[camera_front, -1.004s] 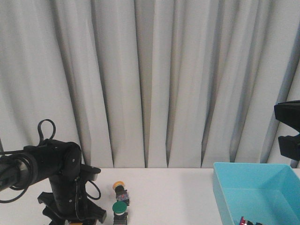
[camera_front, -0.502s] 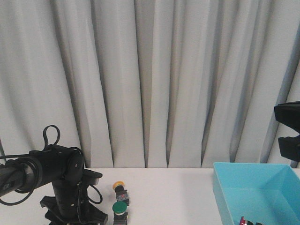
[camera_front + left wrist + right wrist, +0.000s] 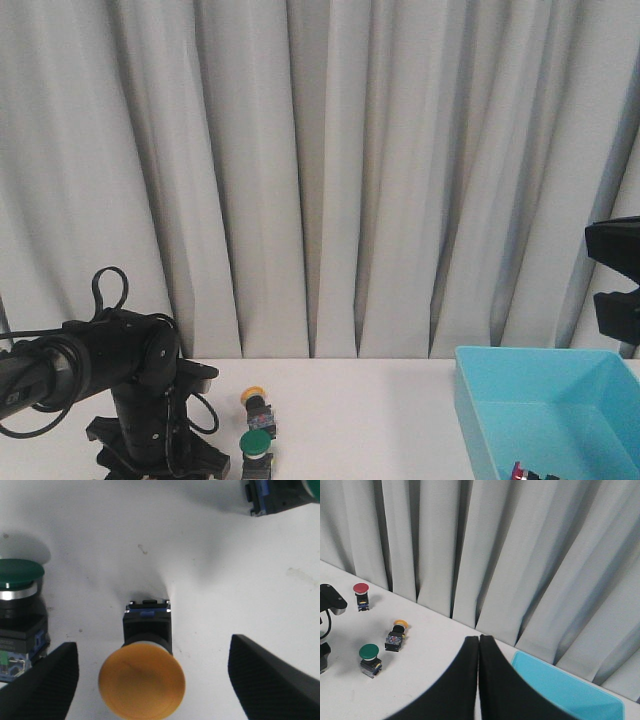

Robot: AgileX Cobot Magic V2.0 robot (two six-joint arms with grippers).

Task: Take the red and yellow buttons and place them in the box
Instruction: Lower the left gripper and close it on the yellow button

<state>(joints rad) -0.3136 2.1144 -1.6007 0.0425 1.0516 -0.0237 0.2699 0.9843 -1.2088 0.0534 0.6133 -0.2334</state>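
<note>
left arm is down low at the near left of the white table (image 3: 360, 400). the left gripper (image 3: 150, 672) has its jaws spread wide, one finger on each side of a yellow button (image 3: 142, 672) standing upright, orange-yellow cap toward the camera, black body behind. clear gaps show between both fingers (image 3: 45, 685) and the button; nothing is gripped. just beside it in the left wrist view lies a green button (image 3: 20, 575), on its side, silver collar under the cap. part of another switch body (image 3: 272, 495) shows at the frame edge, its cap green.

front view: a second yellow button (image 3: 258, 402) and a green-capped switch (image 3: 256, 448) sit close together just right of the left arm. the box (image 3: 545, 415), turquoise, sits at the right end of the table, well apart from the loose buttons. something red and dark (image 3: 528, 470) lies in its near corner, probably buttons, but it is cut off by the frame edge.

right gripper (image 3: 479, 645) is raised high near the curtain (image 3: 330, 170), fingers pressed together, nothing between them. right wrist view also picks up a red button (image 3: 360, 595) standing upright near the curtain, apart from the others.
</note>
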